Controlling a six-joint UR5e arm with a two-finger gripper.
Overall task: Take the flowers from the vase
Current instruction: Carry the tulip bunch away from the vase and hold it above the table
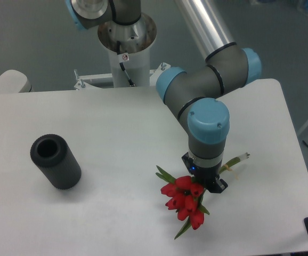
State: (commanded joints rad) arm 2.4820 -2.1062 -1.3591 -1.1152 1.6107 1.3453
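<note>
gripper (207, 184) clamped on the flowers (185, 200) — red buds tilted toward the worktop (116, 133) front edge; vase (55, 161) stands well apart at left — upright.

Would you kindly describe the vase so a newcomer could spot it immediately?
Look at the white table, toward its left side, far from the arm. There stands the vase, a matte black cylinder with a round hole in its top, the only dark, empty object, well apart from the flowers.
</note>
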